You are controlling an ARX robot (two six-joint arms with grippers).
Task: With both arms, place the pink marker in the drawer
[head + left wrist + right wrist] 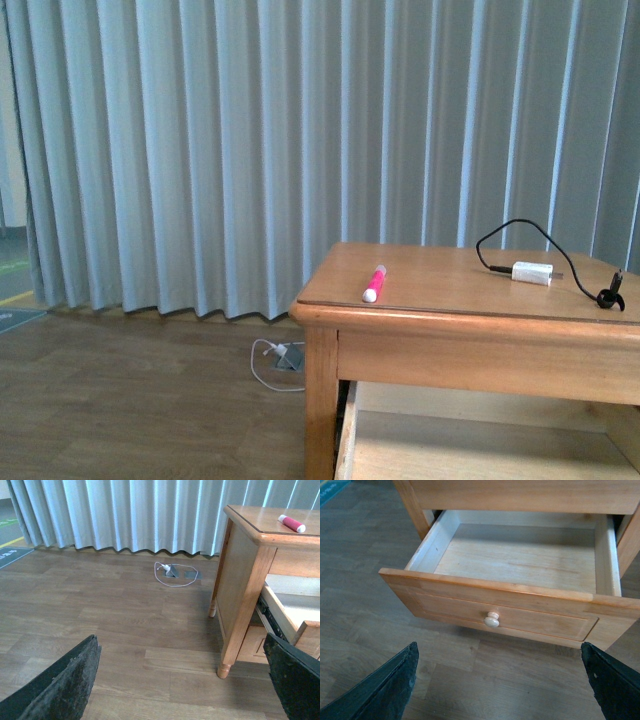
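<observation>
The drawer [485, 586] is standing pulled out, so the opening part looks done. Nothing seems to be lying inside it, though the back is sitting in shadow under the table [450, 300], so that bit is hard to be sure of.

The pink marker [374, 284] is lying on top of the table, near the front corner on the robot's left side, with its white end pointing toward the edge. It is not in the drawer yet, and nothing is touching it.

The left gripper [180, 647] is hanging low over the floor beside the table, with its fingers spread wide and nothing between them. The right gripper [498, 647] is hovering in front of the drawer's round knob [491, 620], also spread wide and carrying nothing.

A white charger [531, 272] with a black cable is sitting on the other side of the table top, well apart from the marker.

So the main job is waiting: picking up the marker, carrying it over, and dropping it into the drawer.
</observation>
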